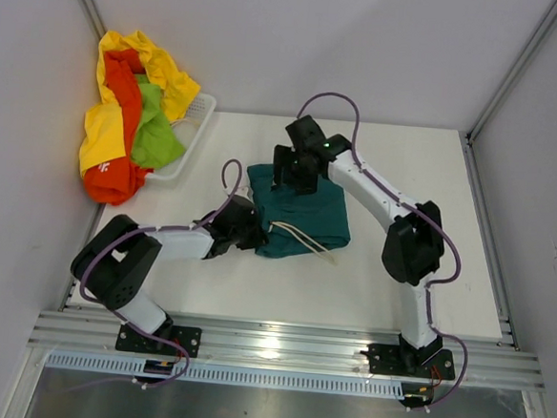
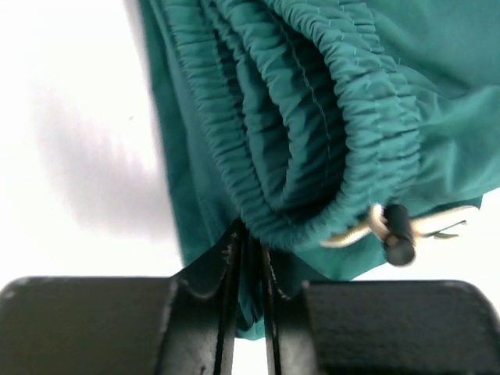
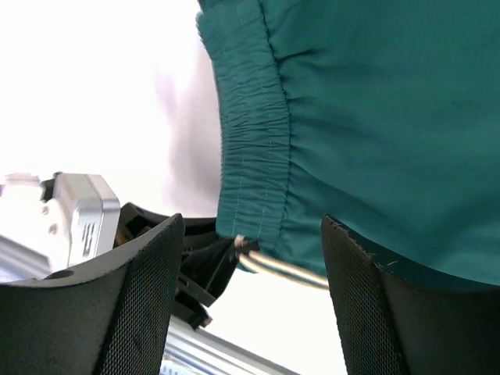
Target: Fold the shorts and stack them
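Dark teal shorts lie folded in the middle of the table, with pale drawstrings trailing off the near edge. My left gripper is shut on the teal fabric at the waistband's left near corner. In the left wrist view the jaws pinch the cloth just under the gathered elastic waist. My right gripper hovers over the far edge of the shorts, open and empty. In the right wrist view its wide-apart fingers frame the waistband. Yellow, orange-red and lime green shorts are heaped in the basket.
A white plastic basket stands at the table's far left corner, with the shorts hanging over its side. Grey walls close in on the left, back and right. The aluminium rail runs along the near edge.
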Tool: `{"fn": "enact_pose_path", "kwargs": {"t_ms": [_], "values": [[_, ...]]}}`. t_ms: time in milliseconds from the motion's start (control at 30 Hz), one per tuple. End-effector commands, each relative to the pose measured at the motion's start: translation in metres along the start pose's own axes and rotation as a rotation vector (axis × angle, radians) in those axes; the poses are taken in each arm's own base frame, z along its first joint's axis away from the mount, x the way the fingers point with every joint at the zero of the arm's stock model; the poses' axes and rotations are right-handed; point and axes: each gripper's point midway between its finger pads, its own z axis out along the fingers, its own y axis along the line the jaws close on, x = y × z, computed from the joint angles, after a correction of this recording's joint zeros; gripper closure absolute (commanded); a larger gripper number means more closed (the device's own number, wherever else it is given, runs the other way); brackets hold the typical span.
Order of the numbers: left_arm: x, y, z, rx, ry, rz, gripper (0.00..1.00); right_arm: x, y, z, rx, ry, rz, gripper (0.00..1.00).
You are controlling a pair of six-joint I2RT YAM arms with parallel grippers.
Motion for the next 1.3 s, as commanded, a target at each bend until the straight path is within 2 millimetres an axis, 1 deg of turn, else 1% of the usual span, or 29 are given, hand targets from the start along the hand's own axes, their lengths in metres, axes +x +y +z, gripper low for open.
{"fn": "enact_pose_path", "kwargs": {"t_ms": [0, 33, 100, 133, 167, 233, 267, 333, 400, 433, 467, 567, 600, 667, 700, 733, 800, 833, 867, 900, 933, 1000, 1067, 1100, 1133, 1167, 1200, 1233, 1267], "values": [[-0.011, -0.002, -0.015, 0.002, -0.067, -0.004, 0.8, -0.042, 0.015, -0.051, -0.154, -0.161, 0.042, 0.29], [-0.013, -0.003, -0.022, 0.01, -0.076, -0.003, 0.69, -0.039, 0.003, -0.045, -0.157, -0.145, 0.06, 0.3], [-0.012, -0.002, -0.029, 0.015, -0.082, -0.003, 0.57, -0.036, -0.007, -0.045, -0.157, -0.147, 0.07, 0.33], [-0.013, -0.004, -0.034, 0.023, -0.089, -0.001, 0.49, -0.032, -0.022, -0.037, -0.14, -0.144, 0.089, 0.35], [-0.013, -0.003, -0.044, 0.026, -0.099, -0.001, 0.36, -0.032, -0.023, -0.042, -0.161, -0.158, 0.088, 0.43], [-0.018, 0.001, -0.056, 0.013, -0.127, 0.001, 0.24, -0.022, -0.037, -0.031, -0.193, -0.15, 0.11, 0.54], [-0.02, 0.002, -0.069, 0.01, -0.138, 0.003, 0.22, -0.019, -0.032, -0.035, -0.255, -0.14, 0.11, 0.66], [-0.028, 0.003, -0.081, 0.01, -0.163, -0.006, 0.19, -0.01, -0.031, -0.029, -0.317, -0.126, 0.11, 0.77], [-0.044, -0.006, -0.094, 0.041, -0.2, -0.003, 0.18, -0.008, -0.026, -0.022, -0.349, -0.135, 0.095, 0.79], [-0.051, -0.004, -0.096, 0.032, -0.209, -0.009, 0.18, -0.005, -0.025, -0.017, -0.357, -0.13, 0.089, 0.8], [-0.065, -0.014, -0.102, 0.048, -0.233, 0.0, 0.17, 0.002, -0.021, -0.01, -0.373, -0.111, 0.082, 0.8], [-0.071, -0.016, -0.095, 0.036, -0.204, 0.015, 0.17, 0.013, -0.015, 0.016, -0.385, -0.065, 0.08, 0.81], [-0.082, -0.027, -0.091, 0.044, -0.209, 0.019, 0.18, 0.023, -0.017, 0.03, -0.381, -0.029, 0.087, 0.82], [-0.09, -0.034, -0.085, 0.048, -0.205, 0.023, 0.18, 0.035, -0.016, 0.041, -0.373, -0.003, 0.08, 0.83], [-0.096, -0.039, -0.082, 0.053, -0.208, 0.027, 0.18, 0.055, -0.016, 0.051, -0.337, 0.023, 0.069, 0.83], [-0.093, -0.036, -0.07, 0.036, -0.183, 0.029, 0.19, 0.065, -0.018, 0.055, -0.317, 0.028, 0.055, 0.83], [-0.097, -0.041, -0.06, 0.042, -0.175, 0.035, 0.21, 0.09, -0.021, 0.064, -0.281, 0.05, 0.042, 0.83], [-0.101, -0.042, -0.049, 0.031, -0.164, 0.035, 0.23, 0.108, -0.033, 0.074, -0.268, 0.065, 0.076, 0.84], [-0.099, -0.04, -0.042, 0.021, -0.153, 0.036, 0.23, 0.118, -0.036, 0.079, -0.279, 0.078, 0.097, 0.85], [-0.097, -0.039, -0.036, 0.02, -0.14, 0.036, 0.25, 0.117, -0.032, 0.082, -0.319, 0.053, 0.102, 0.85], [-0.095, -0.04, -0.027, 0.027, -0.119, 0.032, 0.26, 0.134, -0.038, 0.087, -0.325, 0.103, 0.126, 0.88], [-0.093, -0.038, -0.02, 0.029, -0.106, 0.02, 0.27, 0.141, -0.036, 0.087, -0.329, 0.11, 0.115, 0.9], [-0.092, -0.037, -0.018, 0.033, -0.103, 0.017, 0.27, 0.138, -0.028, 0.071, -0.328, 0.066, 0.07, 0.89], [-0.093, -0.037, -0.02, 0.029, -0.108, 0.02, 0.27, 0.136, -0.027, 0.063, -0.321, 0.059, 0.063, 0.84], [-0.093, -0.035, -0.021, 0.023, -0.109, 0.026, 0.27, 0.13, -0.025, 0.053, -0.329, 0.038, 0.055, 0.82], [-0.095, -0.034, -0.028, 0.015, -0.12, 0.031, 0.27, 0.112, -0.018, 0.03, -0.347, -0.021, 0.037, 0.8], [-0.096, -0.033, -0.032, 0.01, -0.128, 0.033, 0.27, 0.109, -0.022, 0.019, -0.328, -0.021, 0.035, 0.78], [-0.096, -0.033, -0.036, 0.008, -0.133, 0.043, 0.27, 0.099, -0.021, 0.007, -0.331, -0.047, 0.026, 0.72], [-0.09, -0.028, -0.041, -0.001, -0.122, 0.048, 0.27, 0.073, -0.018, -0.016, -0.343, -0.115, 0.021, 0.66]]}}
